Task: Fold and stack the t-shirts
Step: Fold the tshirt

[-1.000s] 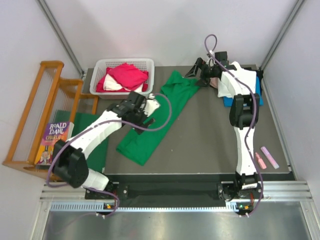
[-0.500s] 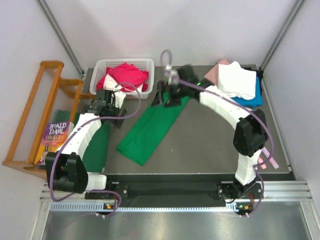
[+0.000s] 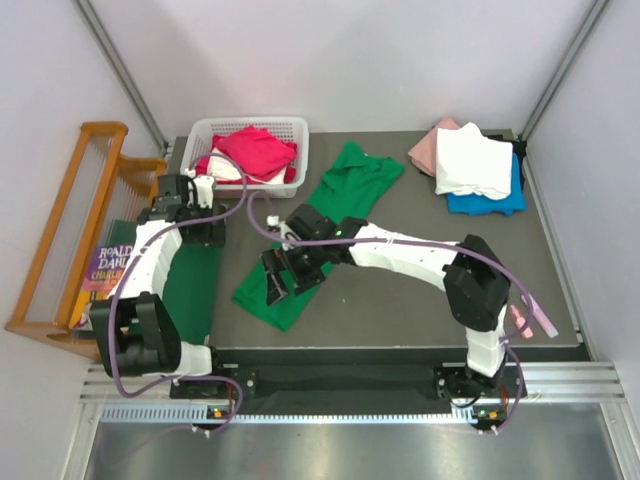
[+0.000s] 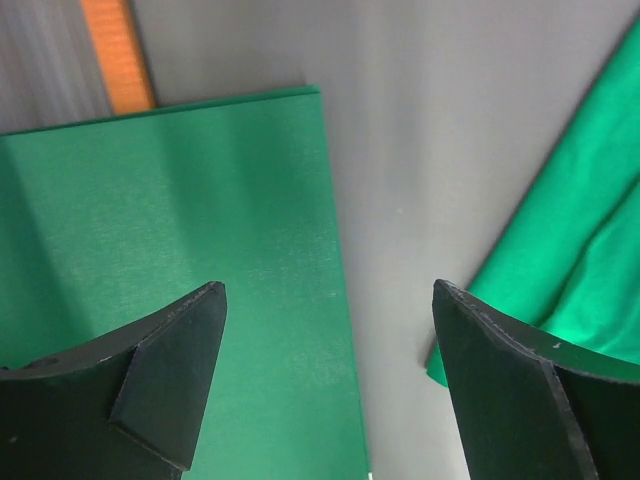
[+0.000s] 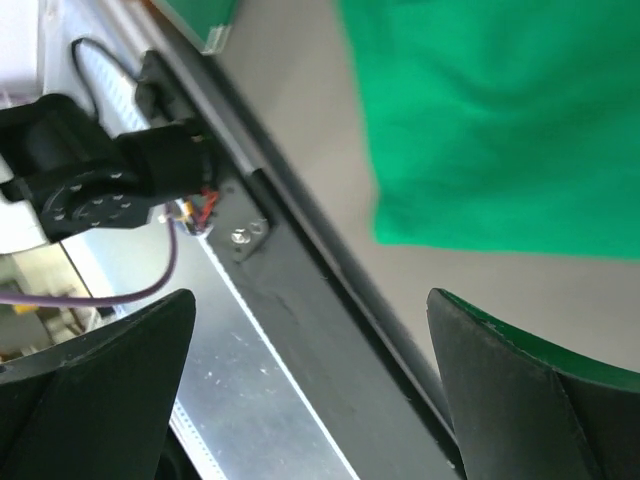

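Green t-shirt (image 3: 335,205) lies flat; left gripper (image 4: 328,290) and right gripper (image 5: 310,296) both gape wide, holding nothing; book (image 3: 100,277) cover reads "ROALD".

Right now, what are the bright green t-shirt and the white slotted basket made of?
The bright green t-shirt looks like soft matte cloth: it lies limp and creased. The white slotted basket is probably hard smooth plastic, with stiff slotted walls.

The dark grey table (image 3: 420,305) carried a white plastic basket (image 3: 250,121), a bright green cloth t-shirt (image 3: 350,185), a dark green flat mat (image 3: 190,285) and folded tees (image 3: 472,160).
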Motion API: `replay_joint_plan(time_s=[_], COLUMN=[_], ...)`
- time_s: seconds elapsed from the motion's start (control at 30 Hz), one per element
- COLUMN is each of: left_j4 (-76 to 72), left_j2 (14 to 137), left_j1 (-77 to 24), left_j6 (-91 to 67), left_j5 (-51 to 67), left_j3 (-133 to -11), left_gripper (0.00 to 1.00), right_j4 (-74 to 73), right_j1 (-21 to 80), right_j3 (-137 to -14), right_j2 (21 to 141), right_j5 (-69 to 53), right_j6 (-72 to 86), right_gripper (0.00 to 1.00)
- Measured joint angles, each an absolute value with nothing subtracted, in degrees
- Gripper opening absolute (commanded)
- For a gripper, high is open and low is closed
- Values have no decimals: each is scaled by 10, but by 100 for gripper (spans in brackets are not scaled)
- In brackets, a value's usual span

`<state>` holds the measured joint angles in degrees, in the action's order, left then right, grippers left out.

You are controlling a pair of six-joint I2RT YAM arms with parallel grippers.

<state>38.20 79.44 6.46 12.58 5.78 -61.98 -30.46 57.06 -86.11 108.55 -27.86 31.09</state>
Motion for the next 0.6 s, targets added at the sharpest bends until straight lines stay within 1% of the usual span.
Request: replay_joint_plan(time_s=[0.2,0.47,0.6], left_j4=[388,390,390], left_j2=[799,798,792], left_j1=[79,99,101], left_j6=[120,122,124], left_j5=[84,94,98], left_j3=[-620,-620,-620], left_gripper=[88,88,88], right_j4=[-284,-244,-190], right_j1=[617,609,604], right_j3=[-931,-933,-893], right_j2=[1139,1212,1218], right_j5=[-274,-278,-292], right_j6=[314,345,373], right_gripper=[100,100,100])
